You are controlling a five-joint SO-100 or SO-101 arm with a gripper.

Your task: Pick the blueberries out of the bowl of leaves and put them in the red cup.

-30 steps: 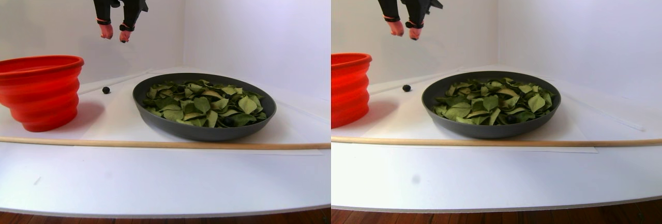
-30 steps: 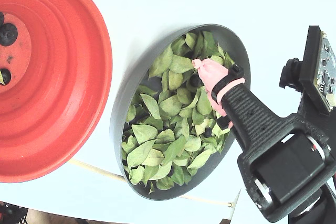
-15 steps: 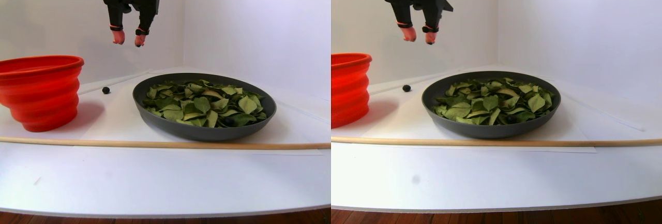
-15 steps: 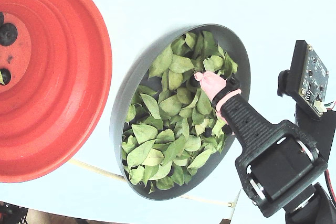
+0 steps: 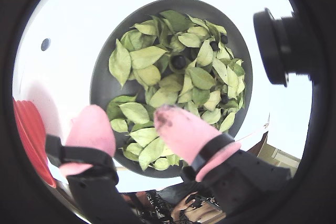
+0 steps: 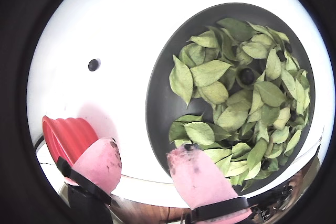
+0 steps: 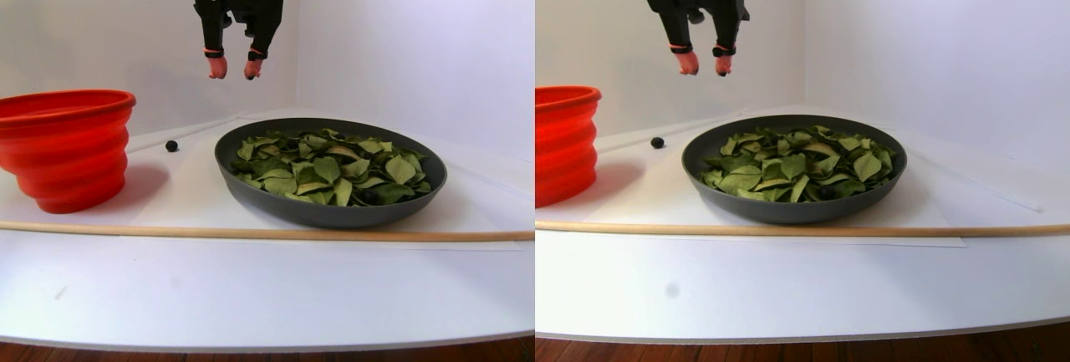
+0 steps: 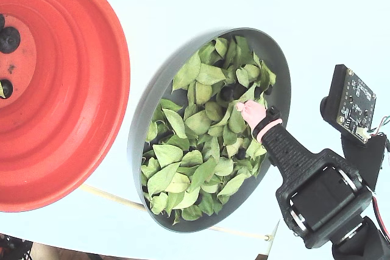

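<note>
A long wooden stick lies at the front of the white table. Behind it sits the grey bowl full of green leaves, with dark blueberries among them. The red cup stands to the left with berries inside. High above the bowl hangs the gripper, its pink fingers a little apart, holding nothing.

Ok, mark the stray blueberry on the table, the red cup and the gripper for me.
stray blueberry [image 6: 93,65], a wrist view, its middle.
red cup [image 8: 91,89], fixed view, inner ringed wall.
gripper [image 7: 233,68], stereo pair view, midway between pink fingertips.
</note>
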